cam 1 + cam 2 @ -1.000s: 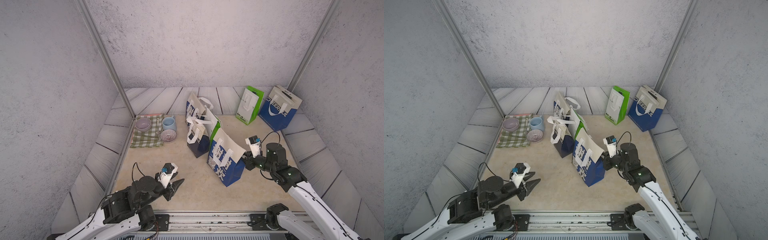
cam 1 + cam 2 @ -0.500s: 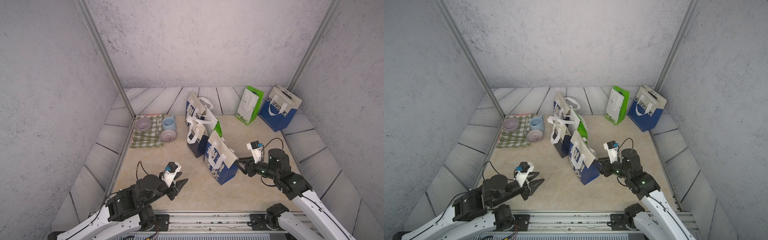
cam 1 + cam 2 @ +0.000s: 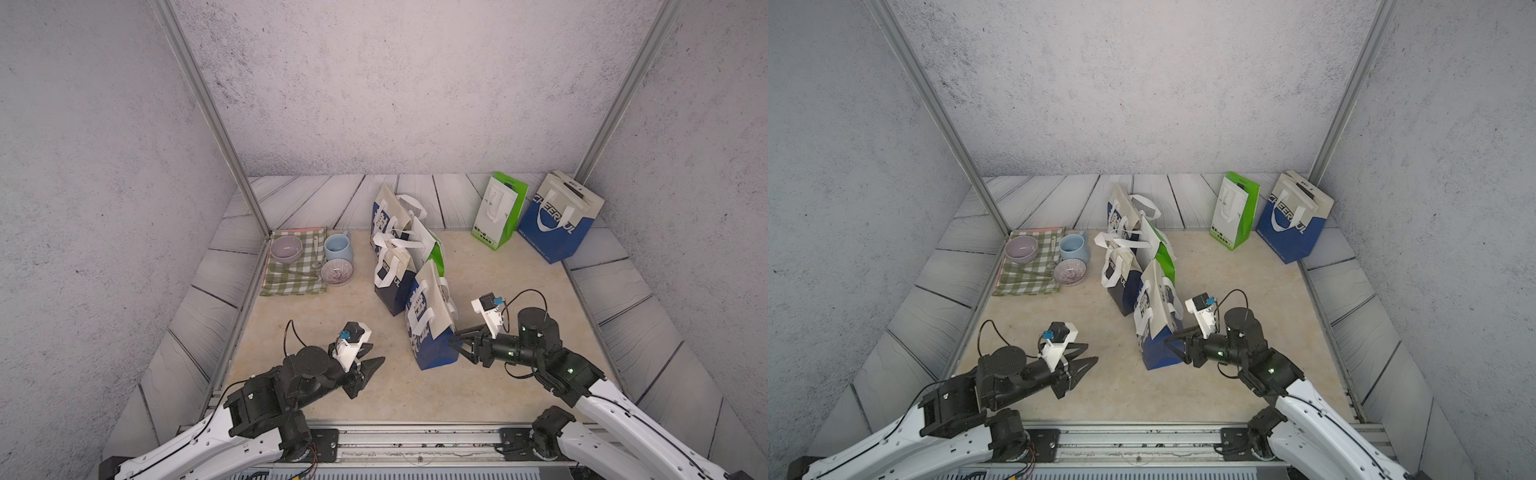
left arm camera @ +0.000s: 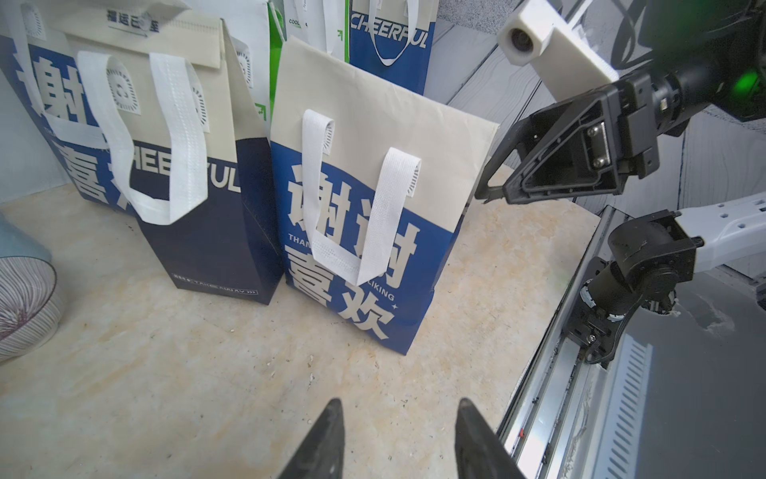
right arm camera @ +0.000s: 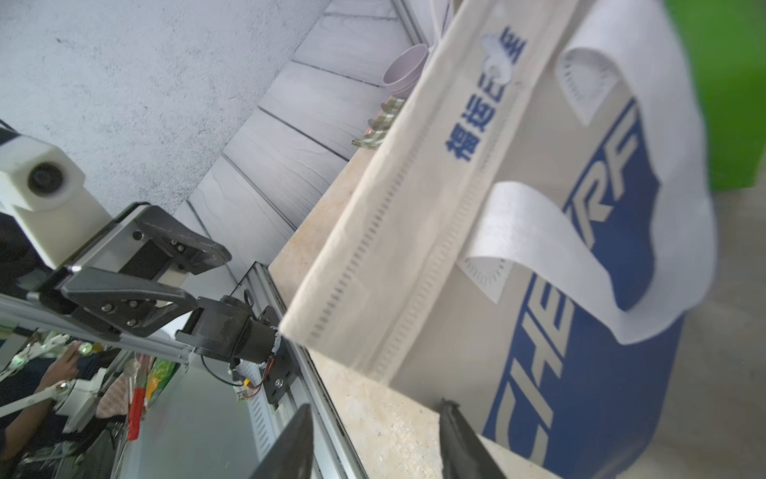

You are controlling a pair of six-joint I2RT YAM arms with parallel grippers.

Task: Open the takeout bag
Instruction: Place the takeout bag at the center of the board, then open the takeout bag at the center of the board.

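Left wrist view shows the takeout bag closed on the tabletop between the released, empty left tool and right tool; I would pinch its top flap gently.

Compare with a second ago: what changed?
The right gripper let go of the nearest blue-and-beige takeout bag, which slid toward the left arm and stands upright. The left gripper edged toward it, open. Other bags, bowls and mug stayed put.
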